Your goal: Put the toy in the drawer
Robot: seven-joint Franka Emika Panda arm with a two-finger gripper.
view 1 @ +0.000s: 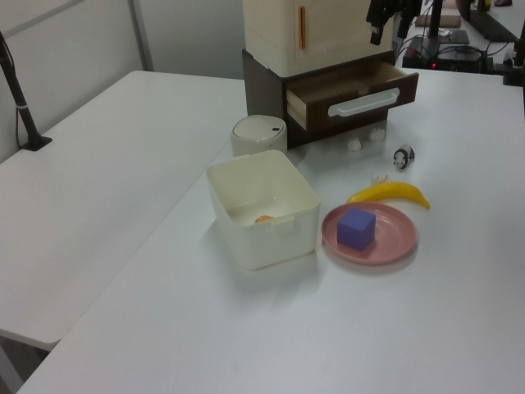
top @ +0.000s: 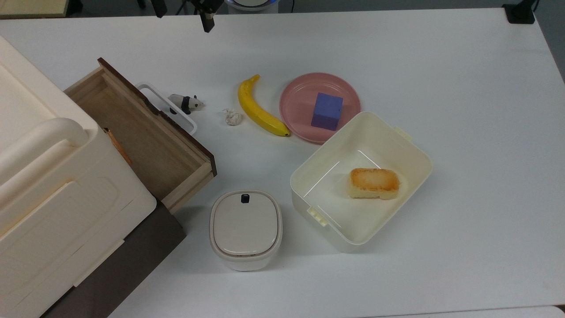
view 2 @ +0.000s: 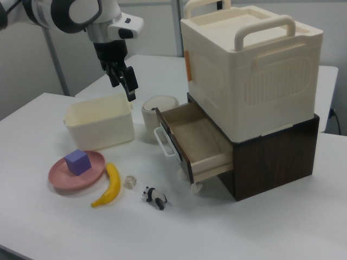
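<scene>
So this looks like the very start of the job to me: nothing is picked up yet, and the gripper (view 2: 126, 82) hangs high in the air, well apart from everything on the table (top: 441, 66), with its two fingers wide apart and nothing between them. The toy (top: 186, 103), a little panda, stands on the table just beside the white loop handle (top: 154, 95) of the drawer (top: 145, 141), on the outer side of the dark front panel, so it's outside, not inside. The drawer is already pulled out and looks bare inside, which saves a step. My guess is the next move needs the arm to come down over the panda and line the fingers across its narrow body; it's tiny and so close to the handle that a sloppy approach could bump the handle or knock it over. Then it's a short lift over the front panel and a drop inside. Count of stuff: one panda, one banana (top: 258, 108), three crumpled paper balls (one between panda and banana, two by the drawer front), one pink plate (top: 293, 104) with one purple cube (top: 327, 111) on it, one open cream bin (top: 397, 145) holding one toasted bread-like piece (top: 374, 183), one small lidded container (top: 245, 227), and one big cream box (view 2: 255, 65) with handles sitting on the dark drawer cabinet (view 2: 282, 157).
</scene>
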